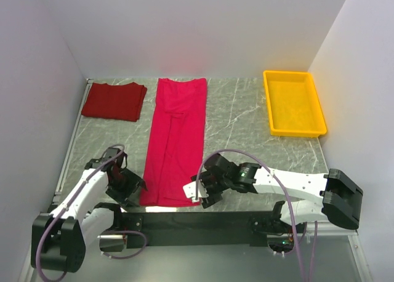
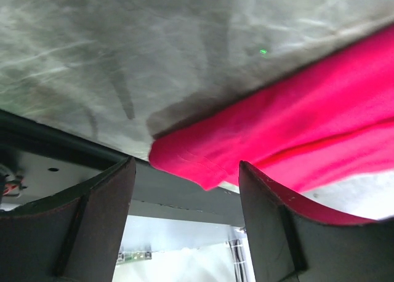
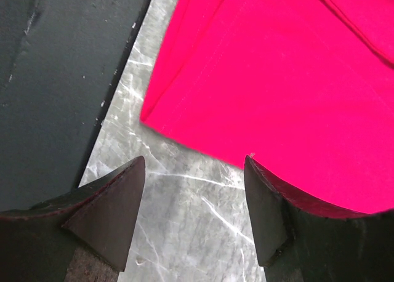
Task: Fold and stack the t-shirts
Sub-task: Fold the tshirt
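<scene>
The crimson-pink t-shirt [image 1: 176,140] lies as a long narrow strip from the table's back to its front edge. The brick-red t-shirt [image 1: 114,101] lies folded at the back left. My left gripper [image 1: 135,186] is open at the strip's near left corner [image 2: 184,162], nothing between its fingers. My right gripper [image 1: 198,194] is open at the strip's near right corner [image 3: 184,125], its fingertips [image 3: 261,189] over bare table just short of the hem. No neck tag shows.
A yellow plastic tray [image 1: 294,129] stands at the back right. White walls close the left, back and right sides. A black rail [image 1: 203,219] runs along the table's front edge between the arm bases.
</scene>
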Robot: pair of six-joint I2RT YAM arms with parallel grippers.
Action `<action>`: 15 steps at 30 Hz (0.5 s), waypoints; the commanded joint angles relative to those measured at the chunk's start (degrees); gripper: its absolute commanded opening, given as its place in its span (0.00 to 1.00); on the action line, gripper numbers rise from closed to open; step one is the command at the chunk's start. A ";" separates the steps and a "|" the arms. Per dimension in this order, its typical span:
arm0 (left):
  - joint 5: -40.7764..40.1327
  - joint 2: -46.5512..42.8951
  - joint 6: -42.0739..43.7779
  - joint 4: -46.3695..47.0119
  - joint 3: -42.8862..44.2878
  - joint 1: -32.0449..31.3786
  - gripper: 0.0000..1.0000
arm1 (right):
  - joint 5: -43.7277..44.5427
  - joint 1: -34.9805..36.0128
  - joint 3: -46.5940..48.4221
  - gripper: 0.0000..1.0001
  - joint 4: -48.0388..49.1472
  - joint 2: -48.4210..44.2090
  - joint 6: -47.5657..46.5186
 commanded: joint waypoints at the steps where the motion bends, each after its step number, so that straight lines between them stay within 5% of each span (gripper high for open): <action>1: -3.49 1.96 -1.71 -1.28 2.74 -1.29 0.72 | -1.64 -0.77 1.91 0.72 -0.53 -1.74 -1.36; 15: -2.97 7.94 -4.08 4.60 1.52 -4.89 0.59 | -3.14 -1.57 1.91 0.72 -0.35 -2.18 -2.06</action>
